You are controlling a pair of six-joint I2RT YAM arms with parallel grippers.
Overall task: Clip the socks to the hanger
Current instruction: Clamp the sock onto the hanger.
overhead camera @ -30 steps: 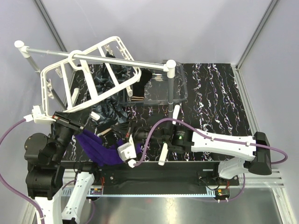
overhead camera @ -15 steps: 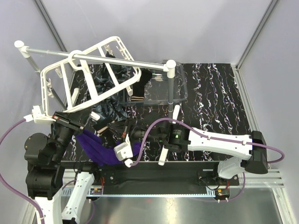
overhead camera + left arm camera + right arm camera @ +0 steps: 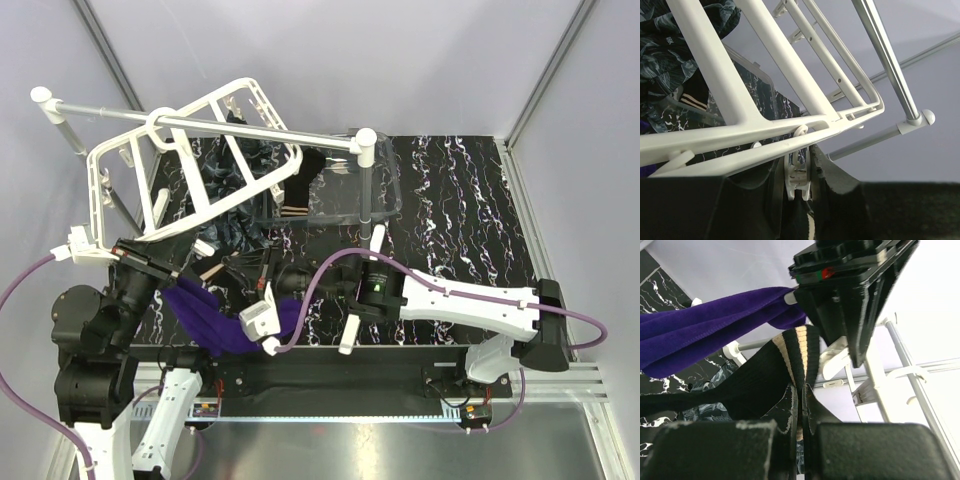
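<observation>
Black marbled tabletop (image 3: 460, 200) between pale grey walls. The left gripper (image 3: 798, 167) has its fingers pressed onto a small white plastic clip (image 3: 796, 181) under the large white plastic grid-frame hanger (image 3: 727, 80), a silver rod (image 3: 885, 55) up to their right. The right gripper (image 3: 801, 392) is clamped on the tan-striped cuff of a black fabric sock (image 3: 755, 382); a bright purple cloth (image 3: 700, 335) drapes above-left of those fingers

hanger (image 3: 720, 75): glossy plastic | purple cloth (image 3: 700, 335), black sock (image 3: 765, 375): matt cloth

Silver rod stand (image 3: 325, 140) (white-capped)
</observation>
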